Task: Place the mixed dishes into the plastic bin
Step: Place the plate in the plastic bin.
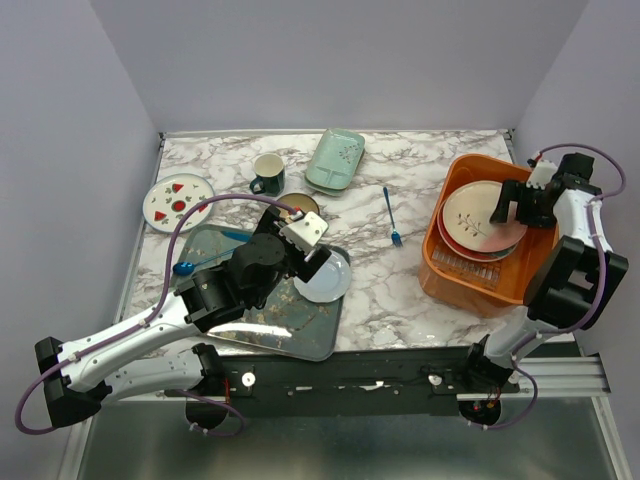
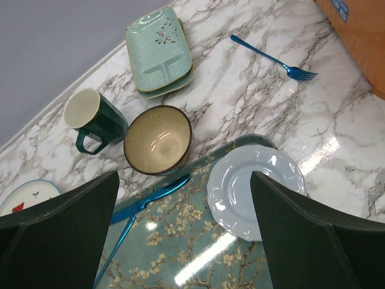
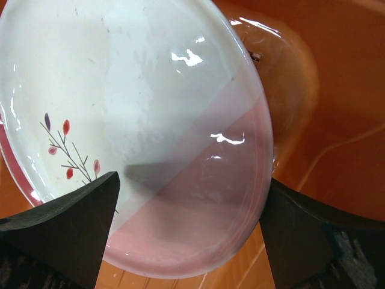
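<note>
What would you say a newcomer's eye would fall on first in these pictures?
First, the orange plastic bin at the table's right edge: the cream-and-pink plate lies stacked inside it, and the right gripper hangs open just above. Next, the dark floral tray at the near left, where a pale blue plate overlaps the far right corner below the open left gripper.

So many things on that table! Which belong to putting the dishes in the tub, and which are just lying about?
Part of the job: orange bin, cream-and-pink plate, white plate with red wedges, dark green mug, brown bowl, mint dish, pale blue plate.

Just lying about: floral tray, blue fork, blue knife.
</note>
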